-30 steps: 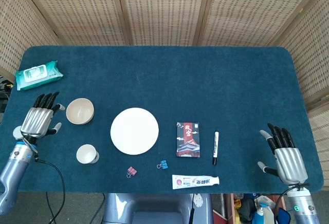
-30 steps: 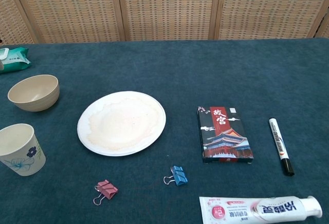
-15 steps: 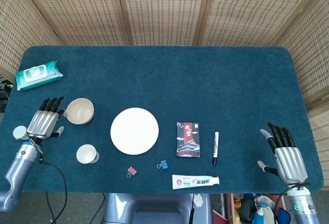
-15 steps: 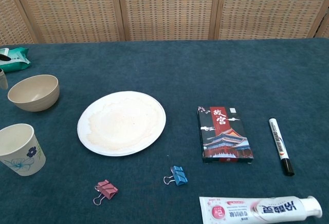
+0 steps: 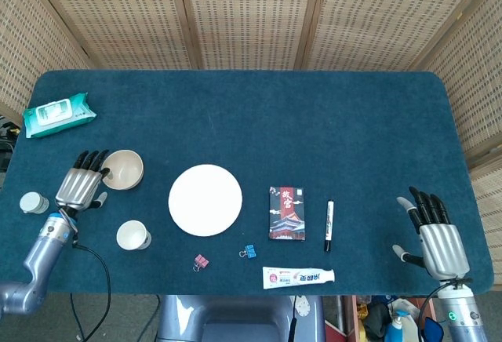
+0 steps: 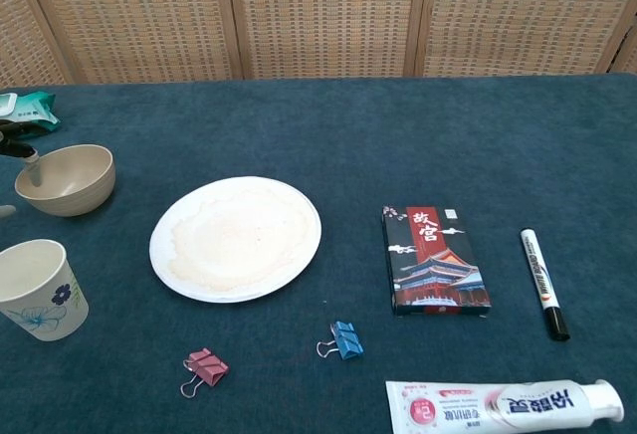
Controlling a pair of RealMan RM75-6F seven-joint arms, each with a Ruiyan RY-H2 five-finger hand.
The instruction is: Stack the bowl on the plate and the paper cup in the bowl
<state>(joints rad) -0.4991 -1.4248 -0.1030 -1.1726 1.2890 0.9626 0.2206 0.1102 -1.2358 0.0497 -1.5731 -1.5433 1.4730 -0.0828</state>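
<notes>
Left robot hand (image 5: 81, 184) sits low at the counter's left side, fingers spread apart and holding nothing. Its fingertips (image 5: 100, 158) reach the left rim of the bowl (image 5: 123, 169); contact cannot be told from the head view. In the chest view only a fingertip (image 6: 22, 152) shows at the bowl (image 6: 67, 178) rim on the frame's left edge.

Bowl is beige, upright, empty, just right of the left robot hand. Paper cup (image 5: 132, 235) stands upright on the counter, near the left robot hand's wrist side and a little right, apart from the bowl. Plate (image 5: 205, 199) is white, flat, further right of bowl and cup, touching neither.

Small white round lid-like item (image 5: 33, 202) lies left of the left robot hand. Wet wipes pack (image 5: 58, 114) lies beyond the hand, toward the far-left corner.

Right robot hand (image 5: 436, 236) hovers over the counter's right near edge, fingers open and apart, holding nothing, well apart from all task items. To its left lie the marker (image 5: 329, 224), then the card box (image 5: 286, 213); toothpaste tube (image 5: 298, 277) at the near edge. Blue clip (image 5: 249, 252) and pink clip (image 5: 201, 262) lie near the plate's near side. Counter (image 5: 259, 114) is covered in dark blue cloth.
</notes>
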